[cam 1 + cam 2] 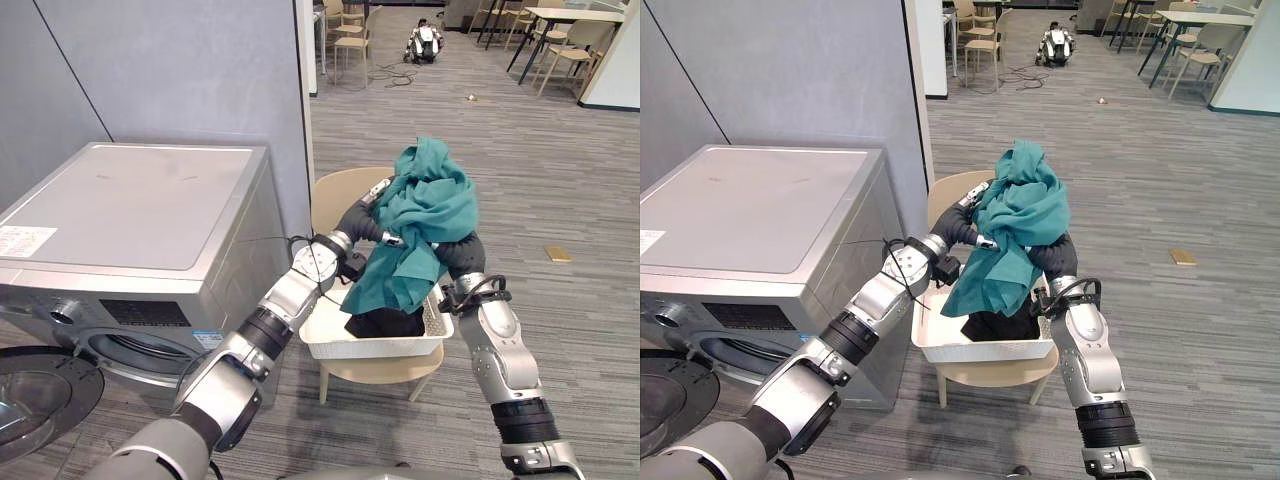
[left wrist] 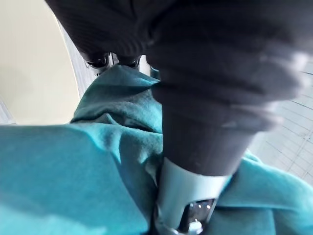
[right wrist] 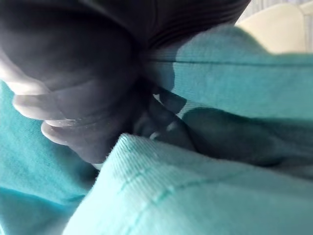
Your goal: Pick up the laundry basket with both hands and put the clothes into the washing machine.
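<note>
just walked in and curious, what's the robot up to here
The robot has a teal cloth raised between both hands above a white laundry basket, which sits on a beige chair with dark clothes inside. Its left hand grips the cloth; the right hand is buried in it. The washing machine stands to its left, door open.

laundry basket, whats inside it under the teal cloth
A dark garment lies bunched in the laundry basket. The teal cloth hangs down over its middle, so whatever else lies beneath is hidden.
</note>
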`<state>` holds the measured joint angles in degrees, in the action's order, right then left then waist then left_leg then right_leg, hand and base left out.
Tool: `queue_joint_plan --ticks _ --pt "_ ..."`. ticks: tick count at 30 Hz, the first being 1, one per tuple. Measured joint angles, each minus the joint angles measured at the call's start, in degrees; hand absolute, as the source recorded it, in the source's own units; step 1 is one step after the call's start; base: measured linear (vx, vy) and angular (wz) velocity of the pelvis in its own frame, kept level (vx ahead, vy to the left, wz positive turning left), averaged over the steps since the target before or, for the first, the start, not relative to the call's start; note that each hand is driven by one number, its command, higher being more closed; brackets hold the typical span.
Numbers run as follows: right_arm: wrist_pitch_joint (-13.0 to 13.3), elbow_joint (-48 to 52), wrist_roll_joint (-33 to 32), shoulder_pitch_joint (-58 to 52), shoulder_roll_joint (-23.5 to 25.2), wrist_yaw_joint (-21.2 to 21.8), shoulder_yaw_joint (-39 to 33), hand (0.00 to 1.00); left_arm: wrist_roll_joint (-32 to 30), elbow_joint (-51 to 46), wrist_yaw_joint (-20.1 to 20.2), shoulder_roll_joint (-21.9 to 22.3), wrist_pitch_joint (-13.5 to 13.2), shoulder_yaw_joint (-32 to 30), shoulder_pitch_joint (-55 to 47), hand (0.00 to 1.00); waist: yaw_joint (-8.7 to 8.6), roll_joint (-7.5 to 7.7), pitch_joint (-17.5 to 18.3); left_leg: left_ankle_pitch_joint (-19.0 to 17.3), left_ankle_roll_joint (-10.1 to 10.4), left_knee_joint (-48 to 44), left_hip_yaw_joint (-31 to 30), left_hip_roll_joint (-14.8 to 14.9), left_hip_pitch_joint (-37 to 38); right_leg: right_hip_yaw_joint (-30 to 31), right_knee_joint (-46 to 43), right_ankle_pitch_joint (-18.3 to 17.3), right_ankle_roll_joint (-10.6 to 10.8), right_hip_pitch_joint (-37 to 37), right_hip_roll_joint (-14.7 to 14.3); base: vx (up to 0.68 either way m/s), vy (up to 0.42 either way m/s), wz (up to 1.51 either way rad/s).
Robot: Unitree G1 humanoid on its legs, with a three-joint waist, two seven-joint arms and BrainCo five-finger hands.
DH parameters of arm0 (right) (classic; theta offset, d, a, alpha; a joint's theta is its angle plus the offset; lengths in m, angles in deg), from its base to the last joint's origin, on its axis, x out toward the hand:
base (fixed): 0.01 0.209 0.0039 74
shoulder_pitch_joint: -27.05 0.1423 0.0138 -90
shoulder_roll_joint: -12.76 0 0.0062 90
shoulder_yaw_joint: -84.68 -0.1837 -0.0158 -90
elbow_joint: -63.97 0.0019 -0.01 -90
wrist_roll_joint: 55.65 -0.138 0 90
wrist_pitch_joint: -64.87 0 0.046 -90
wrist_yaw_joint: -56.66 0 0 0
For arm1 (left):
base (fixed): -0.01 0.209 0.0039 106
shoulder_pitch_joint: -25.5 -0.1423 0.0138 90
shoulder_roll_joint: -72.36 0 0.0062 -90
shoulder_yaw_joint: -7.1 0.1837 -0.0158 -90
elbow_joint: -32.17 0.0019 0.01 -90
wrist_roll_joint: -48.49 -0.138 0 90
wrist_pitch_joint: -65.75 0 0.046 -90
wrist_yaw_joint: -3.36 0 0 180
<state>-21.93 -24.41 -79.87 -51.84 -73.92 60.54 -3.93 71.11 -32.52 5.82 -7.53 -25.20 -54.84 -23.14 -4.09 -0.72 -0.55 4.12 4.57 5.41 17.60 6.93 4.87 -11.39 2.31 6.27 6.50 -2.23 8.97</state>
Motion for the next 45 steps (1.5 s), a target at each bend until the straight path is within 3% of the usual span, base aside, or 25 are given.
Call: queue_joint_plan --ticks 8,16,17,36,37,45 --pt "0.0 0.0 -0.6 0.4 -0.1 0.0 0.3 1.0 8.3 0.0 0.1 -0.2 0.7 1.5 0.4 0.0 -0.07 0.48 0.0 0.0 0.0 0.0 -0.2 0.0 0.0 -0.3 0.4 0.0 0.0 -0.3 0.0 0.0 0.0 0.01" --pt "0.0 0.0 -1.1 0.4 -0.3 0.0 1.0 1.0 10.7 -0.1 1.1 -1.3 0.7 4.1 2.5 0.0 -0.13 0.75 0.1 0.0 0.0 0.0 -0.3 0.0 0.0 -0.5 0.7 0.0 0.0 -0.5 0.0 0.0 0.0 0.0" --pt "0.0 0.0 -1.2 0.4 -0.3 0.0 1.0 1.0 10.9 -0.1 1.2 -1.3 0.7 4.2 2.5 1.0 -0.16 0.76 0.1 0.0 0.0 0.0 -0.3 0.0 0.0 -0.5 0.8 0.0 0.0 -0.5 -0.1 0.0 0.0 0.0" --pt "-0.4 0.2 -3.5 0.4 -2.1 0.0 3.5 1.0 13.8 -0.3 -0.1 -2.3 0.7 6.0 2.5 1.0 -1.21 2.06 0.4 0.0 0.0 0.0 -0.2 0.1 0.0 -0.5 0.9 0.1 -0.1 -0.6 -0.1 0.0 0.0 0.0" --pt "-0.4 0.4 -3.5 0.4 -2.3 0.0 3.5 0.0 14.5 -0.3 -0.1 -2.3 0.7 6.0 2.5 1.0 -1.27 2.06 0.4 0.0 0.0 0.0 -0.2 0.1 0.0 -0.5 0.9 0.1 -0.1 -0.6 -0.1 0.0 0.0 0.0" --pt "-1.5 6.2 -4.7 -2.9 -3.1 0.2 4.1 0.0 17.3 -0.5 -0.2 -2.1 0.5 6.0 2.5 1.0 -1.39 2.13 0.4 0.0 0.0 0.0 -0.2 0.1 0.0 -0.3 0.9 0.1 -0.1 -0.6 -0.1 0.0 0.0 0.0"
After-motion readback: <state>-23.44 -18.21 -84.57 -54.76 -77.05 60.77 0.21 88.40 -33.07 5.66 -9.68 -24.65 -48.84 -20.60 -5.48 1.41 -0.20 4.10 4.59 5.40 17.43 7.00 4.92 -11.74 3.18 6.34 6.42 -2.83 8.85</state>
